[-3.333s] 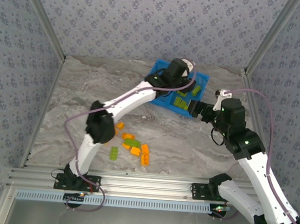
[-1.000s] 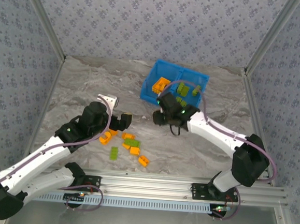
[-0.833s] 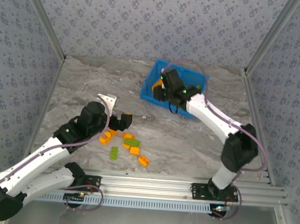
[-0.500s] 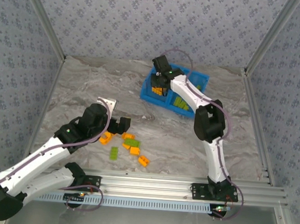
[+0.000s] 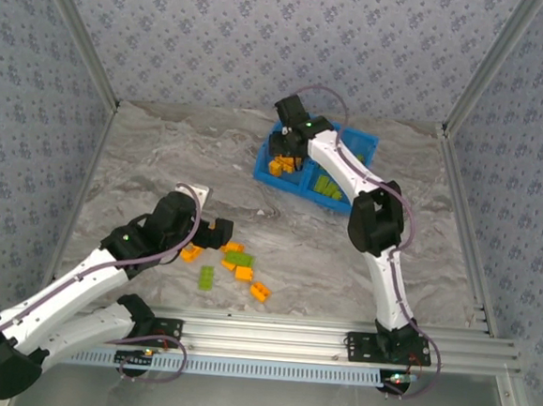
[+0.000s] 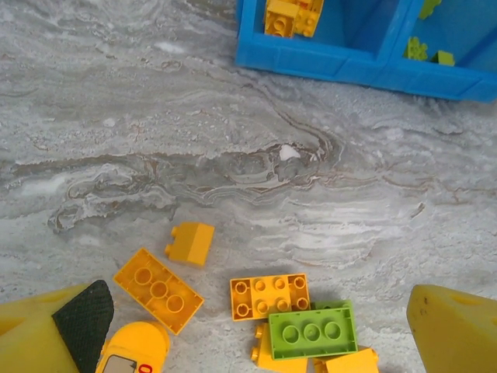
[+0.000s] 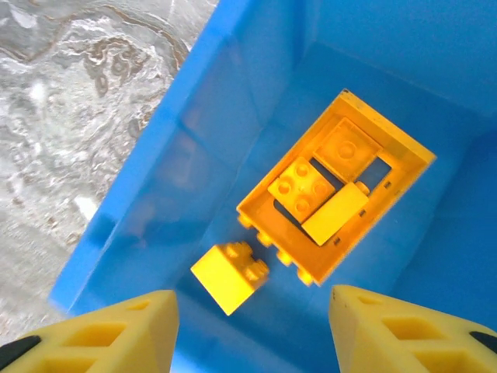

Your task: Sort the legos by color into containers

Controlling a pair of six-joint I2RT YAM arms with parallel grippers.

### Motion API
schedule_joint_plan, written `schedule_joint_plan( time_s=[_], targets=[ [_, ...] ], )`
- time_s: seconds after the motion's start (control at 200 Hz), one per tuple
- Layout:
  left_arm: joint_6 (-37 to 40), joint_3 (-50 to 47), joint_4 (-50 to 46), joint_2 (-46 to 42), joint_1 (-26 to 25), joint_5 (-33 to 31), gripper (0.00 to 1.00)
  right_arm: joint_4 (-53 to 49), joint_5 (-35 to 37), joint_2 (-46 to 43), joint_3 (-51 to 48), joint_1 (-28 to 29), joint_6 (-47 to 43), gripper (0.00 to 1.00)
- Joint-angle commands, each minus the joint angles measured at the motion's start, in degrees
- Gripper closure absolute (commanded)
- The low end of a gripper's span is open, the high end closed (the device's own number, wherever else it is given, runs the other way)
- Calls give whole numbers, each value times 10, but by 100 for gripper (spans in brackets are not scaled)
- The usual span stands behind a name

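left gripper stood spread wide; an orange brick on the table below looked light, rigid, slick, best pinched across its long flat sides. right gripper gaped empty above the bin.

Bare table between loose legos and bin, right hand above bin

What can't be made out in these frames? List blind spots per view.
Top view: the right arm covers part of the left compartment of the bin, so its contents cannot be counted.
Left wrist view: the bottom edge cuts off the printed orange piece, and its print is unreadable.
Left wrist view: the green brick overlaps orange bricks, so their shapes are unclear.
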Motion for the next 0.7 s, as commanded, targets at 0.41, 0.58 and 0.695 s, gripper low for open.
schedule_joint_plan(
  time_s=[0.41,0.58,0.695],
  targets=[
    [-114,52,-18,259,-94,54,1,136,-10,-469,-474,53,-36,5],
    [-119,49,14,322,-96,76,1,128,-2,-476,-497,51,-42,4],
    [-124,41,25,327,-95,62,1,131,-3,-474,-499,49,-44,3]
  ],
)
